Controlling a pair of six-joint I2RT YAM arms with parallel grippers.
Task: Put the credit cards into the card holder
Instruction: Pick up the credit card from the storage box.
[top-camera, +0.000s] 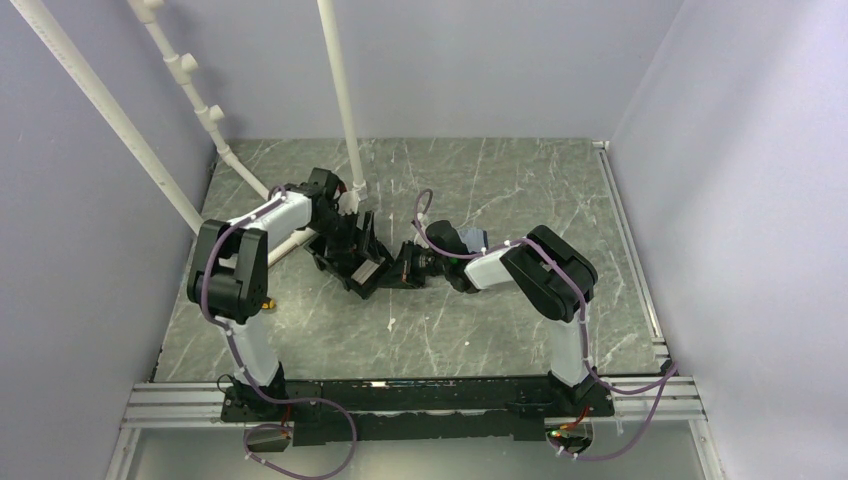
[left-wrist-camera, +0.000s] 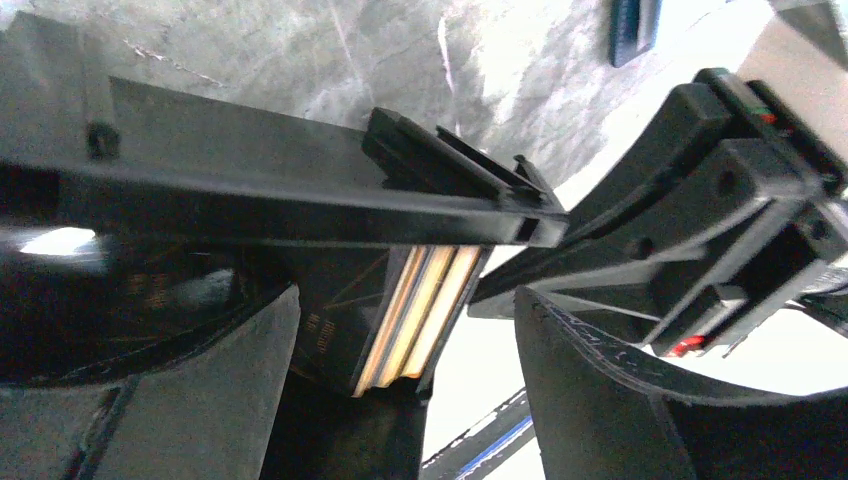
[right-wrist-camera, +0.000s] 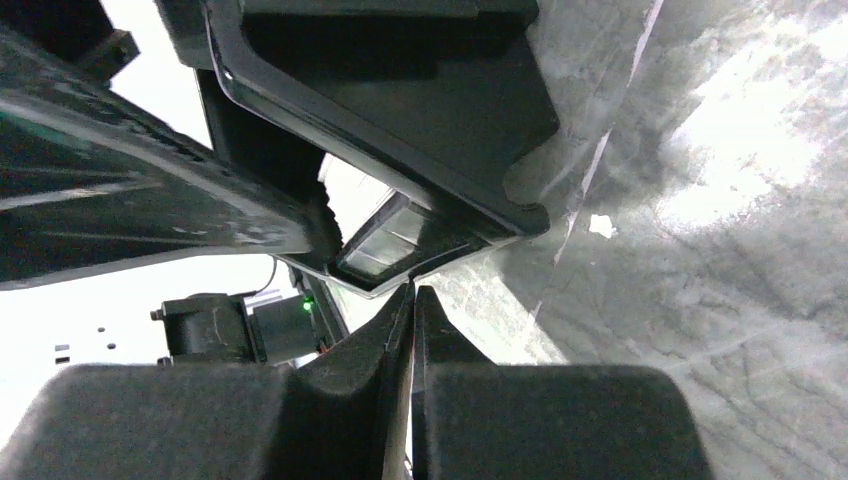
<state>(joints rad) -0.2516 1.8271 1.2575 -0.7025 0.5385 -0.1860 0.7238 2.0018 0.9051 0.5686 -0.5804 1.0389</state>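
Observation:
The credit cards stand on edge in a black plastic bin, showing orange-tan and pale edges. My left gripper is open, its fingers wide apart on either side of the cards at the bin's end. My right gripper is shut, its tips against the bin's lower corner, just under the bin's grey-white patch. From above, the right gripper sits at the bin's right end. The navy card holder lies on the table behind the right wrist.
White pipes rise from the table at the back left, close to the left arm. Purple walls close in both sides. A metal rail runs along the near edge by the arm bases.

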